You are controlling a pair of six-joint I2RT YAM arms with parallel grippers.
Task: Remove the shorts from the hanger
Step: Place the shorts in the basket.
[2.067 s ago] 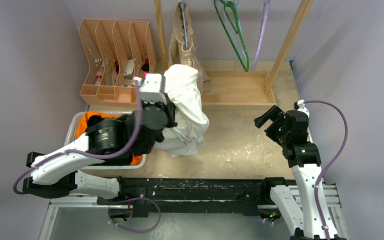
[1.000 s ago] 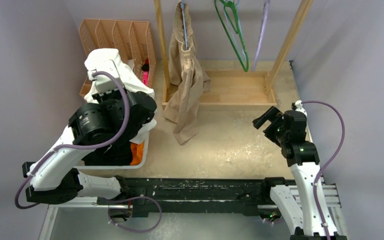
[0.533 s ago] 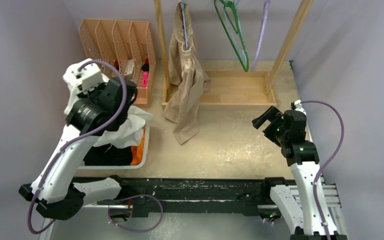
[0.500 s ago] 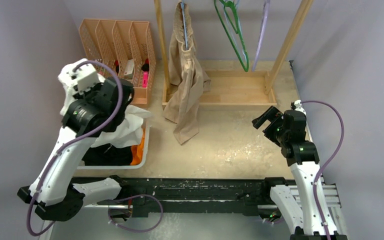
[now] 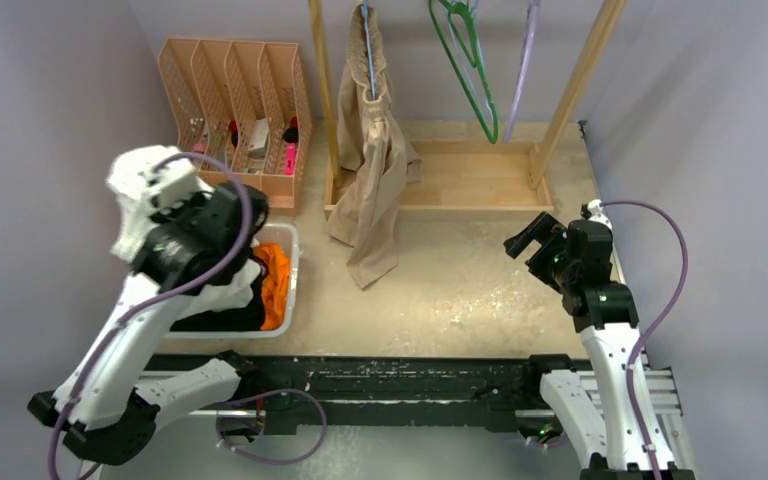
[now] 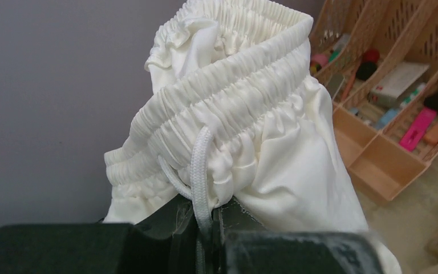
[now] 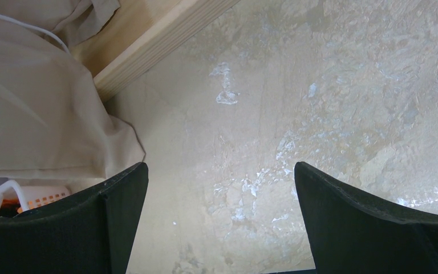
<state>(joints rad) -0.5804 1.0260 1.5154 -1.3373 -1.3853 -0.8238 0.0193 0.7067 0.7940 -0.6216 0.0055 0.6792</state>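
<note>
white shorts (image 6: 285, 148) bunched, waistband (image 6: 234, 85) gathered, drawstring (image 6: 201, 165) pinched in left gripper (image 6: 205, 220) | tan shorts (image 5: 372, 150) hung at 12 o'clock | right gripper (image 7: 219, 191) spread wide, empty

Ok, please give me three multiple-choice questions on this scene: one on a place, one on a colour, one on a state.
1. Where are the beige shorts? A) in the bin B) on a hanger on the rack C) in the left fingers
2. Which colour of shorts lies beside the black shorts in the bin? A) green B) purple C) orange
3. The left fingers are: A) shut on the white shorts B) open C) shut on a hanger

1 B: they hang from the hanger. 2 C: orange shorts lie by the black pair. 3 A: the fingers pinch the white waistband at its drawstring.
</note>
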